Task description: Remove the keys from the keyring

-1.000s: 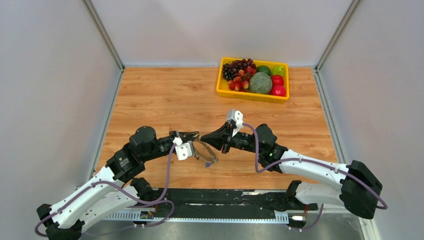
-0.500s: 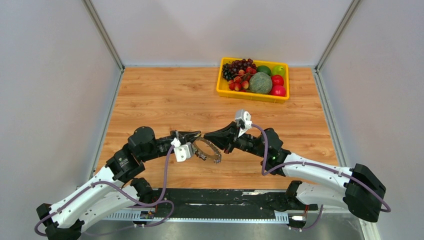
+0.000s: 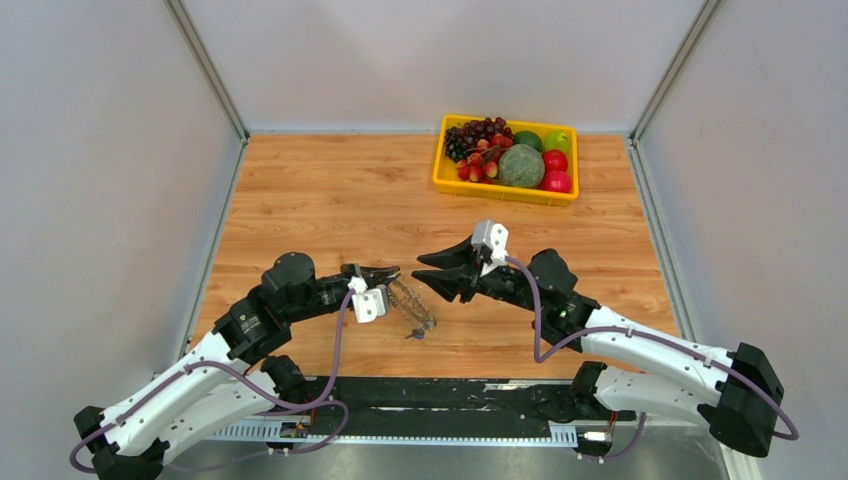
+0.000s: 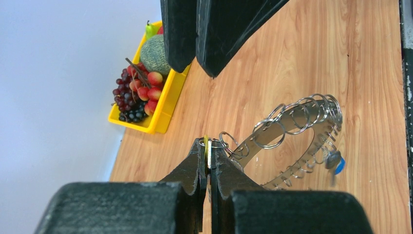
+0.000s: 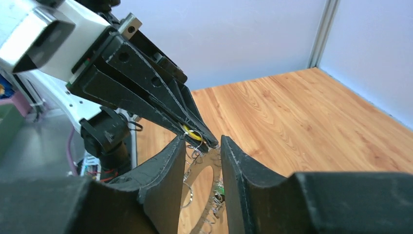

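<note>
While your left claw (image 4: 208, 147) clamps the flat grey metal keyring (image 4: 297, 117), your right claw (image 5: 203, 140) hovers close, jaws apart.

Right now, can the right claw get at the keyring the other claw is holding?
Probably yes: the right claw is open, right beside the keyring, nothing between; the left claw grips it at one side.

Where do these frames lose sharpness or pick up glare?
Left wrist: grey looped metal keyring sharp, loops glinting; left tool soft near the lens. Right wrist: right tool dark, blurred, hiding most of the ring. Top external: even light, small keys indistinct.
</note>
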Controlling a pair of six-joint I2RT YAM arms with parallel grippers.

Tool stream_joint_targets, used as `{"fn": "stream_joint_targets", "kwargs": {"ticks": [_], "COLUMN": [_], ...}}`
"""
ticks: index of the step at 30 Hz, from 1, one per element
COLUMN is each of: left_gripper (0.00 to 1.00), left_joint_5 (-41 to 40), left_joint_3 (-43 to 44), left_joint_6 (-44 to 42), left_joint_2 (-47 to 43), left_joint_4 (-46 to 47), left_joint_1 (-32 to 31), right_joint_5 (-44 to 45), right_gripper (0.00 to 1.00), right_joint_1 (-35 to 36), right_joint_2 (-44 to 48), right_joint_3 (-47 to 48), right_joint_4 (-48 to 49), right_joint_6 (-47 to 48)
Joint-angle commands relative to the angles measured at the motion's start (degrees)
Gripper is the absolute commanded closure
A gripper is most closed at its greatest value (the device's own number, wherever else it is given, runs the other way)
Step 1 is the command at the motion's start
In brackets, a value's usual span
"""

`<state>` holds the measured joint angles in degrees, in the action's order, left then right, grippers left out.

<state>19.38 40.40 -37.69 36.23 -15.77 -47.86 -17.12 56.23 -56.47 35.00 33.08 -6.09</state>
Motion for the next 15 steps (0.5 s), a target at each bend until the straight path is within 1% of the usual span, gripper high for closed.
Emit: {"fn": "stream_joint_targets", "kwargs": {"ticks": [1,3,6,9,15], "left_gripper": [1.0,1.0,1.0,1.0,1.0], "left_joint_5": [1.18,1.36,1.62,1.83,1.94], "left_joint_3": [0.48,0.47,0.47,0.38,0.4], "left_joint_6": [-0.74,-0.76,-0.85,-0.89,-0.98], "left_joint_2": [-0.63,-0.63,-0.66,-0.64,-0.64], "left_joint_4": [2.08,2.04,1.94,1.89,1.82], "left_joint_1": [0.14,0.13,0.16,0.19,0.15], "right_joint_5": [1.22,4.6,9.14,11.26,15.39], "right_gripper": [0.63,0.64,0.65,0.66,0.71], "right_joint_1": [1.78,4.33,6.91,8.14,10.73], "right_joint_2": [-0.21,-1.37,-3.09,-4.79,-7.17], "right_joint_3": [5.1,6.86,7.95,8.85,10.72], "right_joint_4": [-13.37,-16.67,-18.35,-18.57,-19.09], "right_joint_6": [12.2,16.58,20.83,22.64,26.16]}}
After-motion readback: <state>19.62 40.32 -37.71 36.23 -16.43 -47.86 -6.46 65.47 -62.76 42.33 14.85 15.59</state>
